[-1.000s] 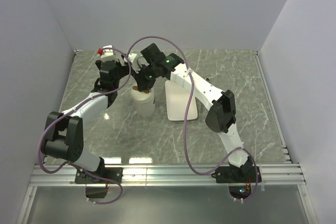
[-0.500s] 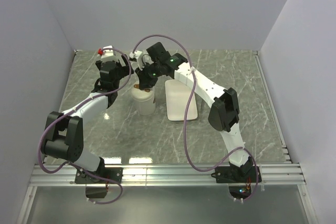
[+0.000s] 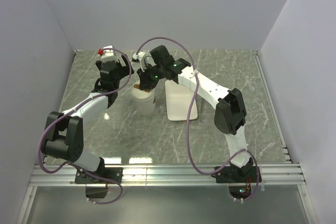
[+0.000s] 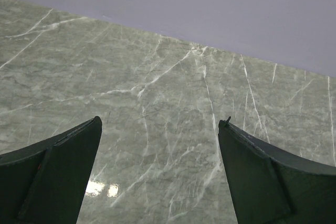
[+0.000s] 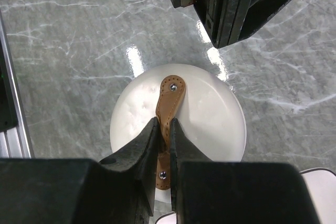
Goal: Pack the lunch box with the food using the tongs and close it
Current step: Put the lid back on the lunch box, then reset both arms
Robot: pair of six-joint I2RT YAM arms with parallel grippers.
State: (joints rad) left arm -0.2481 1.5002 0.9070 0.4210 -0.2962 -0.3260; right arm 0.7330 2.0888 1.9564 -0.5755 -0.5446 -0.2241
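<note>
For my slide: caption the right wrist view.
Right tool pinches the brown strap handle on the cream lid, marble table below.

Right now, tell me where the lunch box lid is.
In the top view the lid sits atop the lunch box, left of the white plate, its brown strap pinched by the right gripper.

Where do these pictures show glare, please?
Right wrist view: two bright glare streaks on the table beyond the lid, whose strap the right end effector pinches. Left wrist view: two small glare spots beside the open left end effector. Top view: pale reflections at the table's near edge.
</note>
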